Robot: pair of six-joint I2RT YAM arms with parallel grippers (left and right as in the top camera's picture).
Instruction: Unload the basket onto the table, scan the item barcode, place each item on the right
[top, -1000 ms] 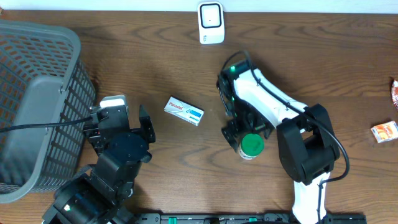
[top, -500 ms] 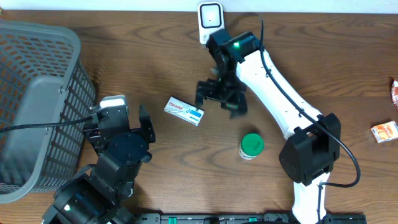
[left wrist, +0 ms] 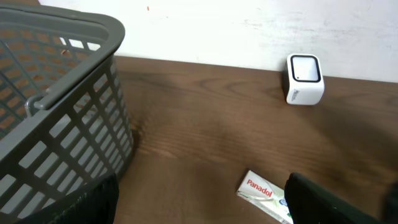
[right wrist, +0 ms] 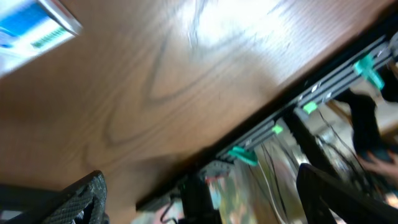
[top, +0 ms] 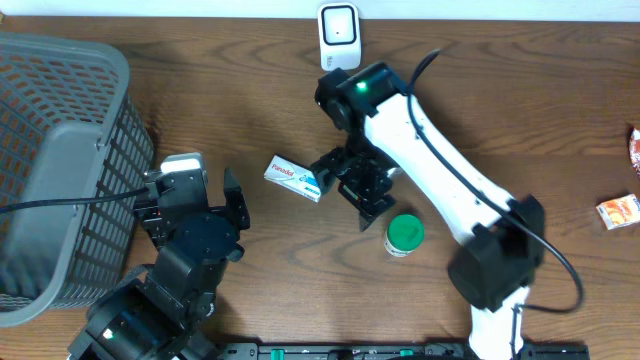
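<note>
A white and blue Panadol box (top: 296, 178) lies flat on the brown table (top: 520, 110), left of centre. It also shows in the left wrist view as the box (left wrist: 264, 194) and in the top left corner of the blurred right wrist view as the box (right wrist: 34, 28). The white barcode scanner (top: 339, 37) stands upright at the table's far edge. My right gripper (top: 352, 188) hovers just right of the box, open, with nothing between its fingers. My left gripper (top: 190, 192) rests near the front left, open and empty, facing the scanner (left wrist: 304, 79).
A grey mesh basket (top: 60, 170) fills the left side, close to my left arm. A green-lidded jar (top: 405, 234) stands just right of my right gripper. Two snack packets (top: 618, 211) lie at the far right edge. The right wrist view shows the table's front edge with rails (right wrist: 323, 81).
My right arm left the green-lidded jar, swung up toward the scanner, then came down beside the Panadol box, its jaws narrowing slightly. The left arm and the box have not moved.
</note>
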